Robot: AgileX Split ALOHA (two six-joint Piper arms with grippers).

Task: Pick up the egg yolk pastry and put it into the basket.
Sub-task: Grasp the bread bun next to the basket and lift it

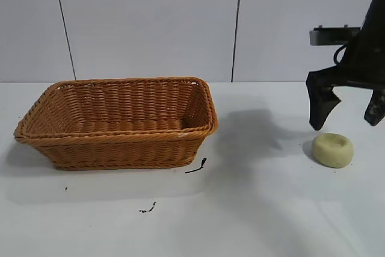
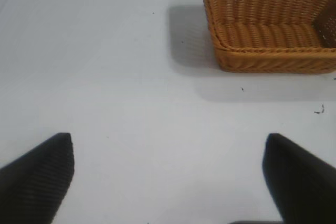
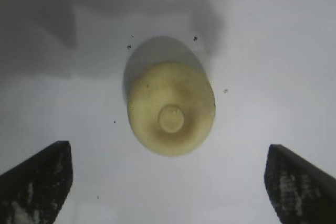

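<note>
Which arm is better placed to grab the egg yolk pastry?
Right. The right end effector hangs open directly above the egg yolk pastry. The left end effector is open over bare table, away from it.

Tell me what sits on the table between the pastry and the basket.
Nothing: the exterior view shows only bare table, in shadow, between the egg yolk pastry and the basket.

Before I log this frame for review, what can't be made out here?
- Left gripper: outside the exterior view; only its open fingertips show in its wrist view.
- Orange-brown woven wicker basket floor: partly hidden behind its near wall.
- Right gripper, above the pale yellow round egg yolk pastry: arm cropped by the frame edge.
</note>
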